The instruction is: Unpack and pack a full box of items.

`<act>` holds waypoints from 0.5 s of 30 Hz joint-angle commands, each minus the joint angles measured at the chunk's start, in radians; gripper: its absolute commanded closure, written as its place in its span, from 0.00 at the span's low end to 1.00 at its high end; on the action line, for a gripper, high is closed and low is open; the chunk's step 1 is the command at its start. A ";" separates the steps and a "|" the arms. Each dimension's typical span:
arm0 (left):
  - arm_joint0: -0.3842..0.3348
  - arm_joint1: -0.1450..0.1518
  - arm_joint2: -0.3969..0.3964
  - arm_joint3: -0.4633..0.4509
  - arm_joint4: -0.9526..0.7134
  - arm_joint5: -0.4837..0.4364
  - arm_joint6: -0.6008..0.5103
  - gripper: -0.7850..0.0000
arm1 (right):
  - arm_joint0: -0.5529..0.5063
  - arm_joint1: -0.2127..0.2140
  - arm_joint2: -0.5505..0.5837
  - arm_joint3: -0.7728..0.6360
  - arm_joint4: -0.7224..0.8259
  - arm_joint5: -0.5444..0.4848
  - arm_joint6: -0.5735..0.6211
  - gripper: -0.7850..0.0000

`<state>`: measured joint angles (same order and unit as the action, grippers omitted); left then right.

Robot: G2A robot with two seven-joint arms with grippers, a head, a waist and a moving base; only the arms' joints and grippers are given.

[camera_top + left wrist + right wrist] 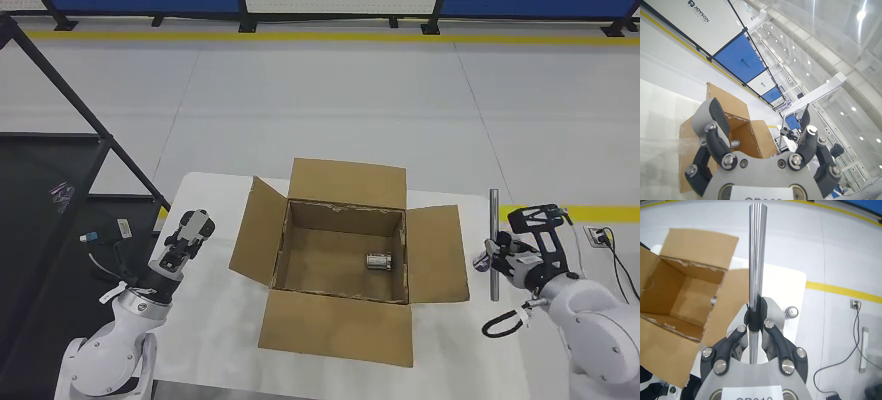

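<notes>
My right jaws are closed narrow on a polished metal rod, clamping it near its middle. The rod runs alongside the right flap of the open cardboard box without touching it, over the right edge of the white bench. Its near end slips behind my wrist plate, but from above I can see where it stops.

One small metal cylinder lies on the box floor, close to the right wall. From my right wrist it is half hidden by that wall. The strip of floor under the front wall is cut off from above.

A small round metal can stands on the bench just beside my right jaws, partly behind one finger; I cannot make out more of it.

My left jaws are spread wide with nothing between them, raised off the left side of the box.
</notes>
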<state>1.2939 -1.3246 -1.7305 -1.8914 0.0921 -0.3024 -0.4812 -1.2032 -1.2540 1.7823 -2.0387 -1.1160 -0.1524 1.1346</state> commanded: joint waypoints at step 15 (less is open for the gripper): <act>0.000 0.000 0.000 0.000 0.000 0.000 0.000 0.00 | 0.010 0.023 -0.040 0.431 0.088 -0.125 -0.013 1.00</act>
<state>1.2939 -1.3246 -1.7305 -1.8914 0.0921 -0.3024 -0.4812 -1.1974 -1.2321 1.7480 -1.6195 -1.0304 -0.2736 1.1213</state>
